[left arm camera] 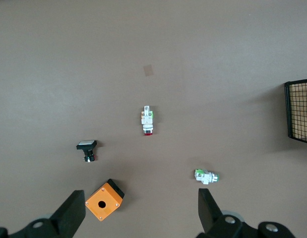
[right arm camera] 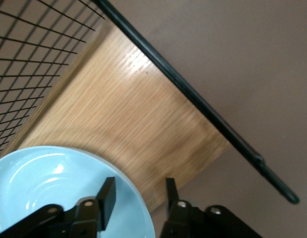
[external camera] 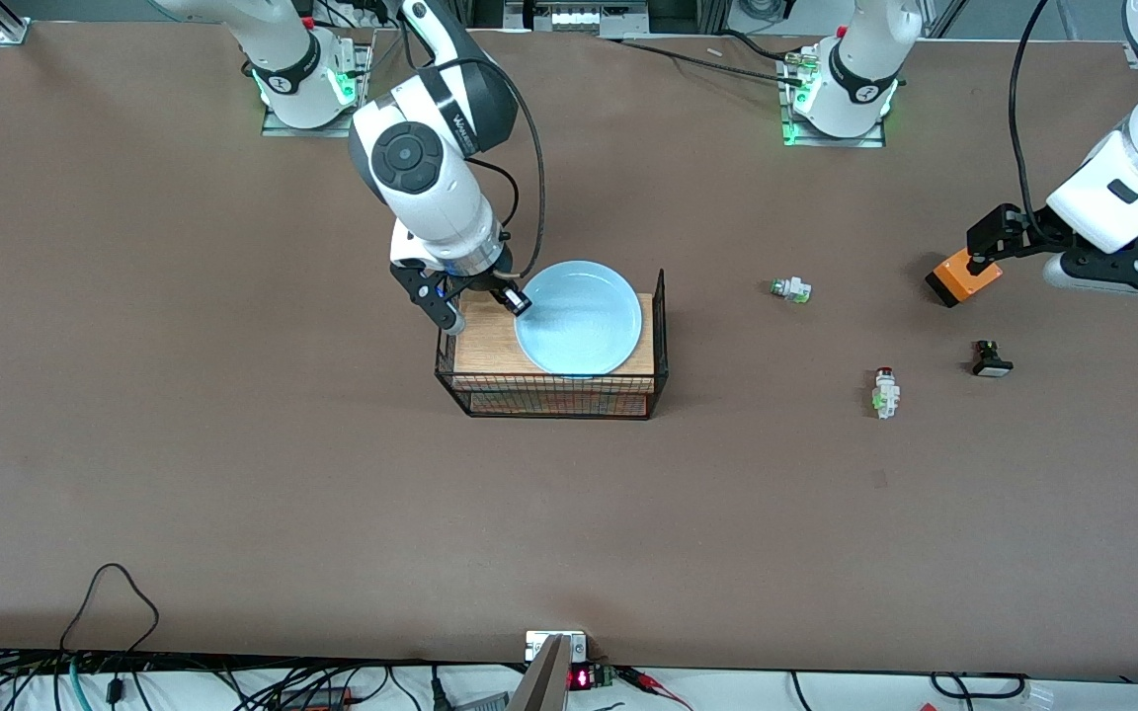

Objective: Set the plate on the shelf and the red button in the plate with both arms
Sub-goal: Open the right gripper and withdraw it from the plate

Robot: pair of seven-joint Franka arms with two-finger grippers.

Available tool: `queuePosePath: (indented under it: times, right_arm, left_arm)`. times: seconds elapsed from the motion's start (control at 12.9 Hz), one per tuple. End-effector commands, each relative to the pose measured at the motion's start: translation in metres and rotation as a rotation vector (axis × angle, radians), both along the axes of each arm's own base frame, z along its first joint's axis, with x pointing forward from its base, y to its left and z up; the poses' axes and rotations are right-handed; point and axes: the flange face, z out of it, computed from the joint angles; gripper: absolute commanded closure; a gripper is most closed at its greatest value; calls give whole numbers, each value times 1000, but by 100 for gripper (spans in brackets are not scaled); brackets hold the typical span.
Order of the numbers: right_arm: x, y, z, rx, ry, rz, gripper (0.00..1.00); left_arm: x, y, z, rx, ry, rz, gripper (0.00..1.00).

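Orange box (external camera: 964,278) beside open left hand (left arm camera: 138,210); right hand (external camera: 485,304) straddles plate (external camera: 579,318) rim

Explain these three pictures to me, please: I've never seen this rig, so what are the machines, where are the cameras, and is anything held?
Two robot arms stand at a brown table. One picture looks down from across it; the other two come from cameras on the arms' wrists. The right end effector straddles the rim of the pale blue plate, which lies on a wooden board in a wire basket. The left end effector hangs open over an orange box, holding nothing. Nearby lie the red button, a green-capped switch and a black switch.
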Motion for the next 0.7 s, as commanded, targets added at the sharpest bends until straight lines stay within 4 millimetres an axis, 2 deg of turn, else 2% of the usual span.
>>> queuePosePath:
  times: [0.0, 0.08, 0.23, 0.47, 0.62]
  right_arm:
    - [2, 15, 6, -32, -36, 45, 0]
    - [2, 14, 11, -38, -18, 43, 0]
    - [8, 10, 36, -27, 50, 11, 0]
    - [27, -18, 95, -11, 136, -52, 0]
    - [32, -30, 135, -34, 142, -40, 0]
  left_arm:
    - [3, 1, 6, 19, 1, -3, 0]
    - [3, 1, 7, 19, 0, -3, 0]
    - [3, 1, 7, 19, 0, -3, 0]
    - [3, 2, 7, 19, 0, -1, 0]
    - [3, 1, 6, 16, 2, 7, 0]
